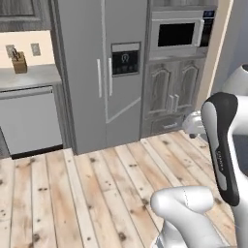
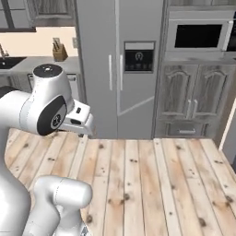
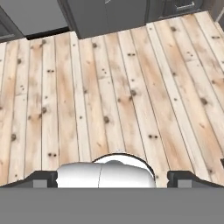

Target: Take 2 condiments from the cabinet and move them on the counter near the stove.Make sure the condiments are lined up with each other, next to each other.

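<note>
plank floor [image 3: 109, 87] before grey fridge [image 1: 101, 72]; sink [image 2: 9, 61] in right base view; gripper [image 3: 112, 178] fingers spread wide, empty

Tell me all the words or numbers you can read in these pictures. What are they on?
None can be read.
Fridge dispenser panel: light marks, too blurred to read.
Microwave: control strip on its right side, too small to read.
Robot arm: faint grey lettering along the dark part, too blurred to read.
</note>
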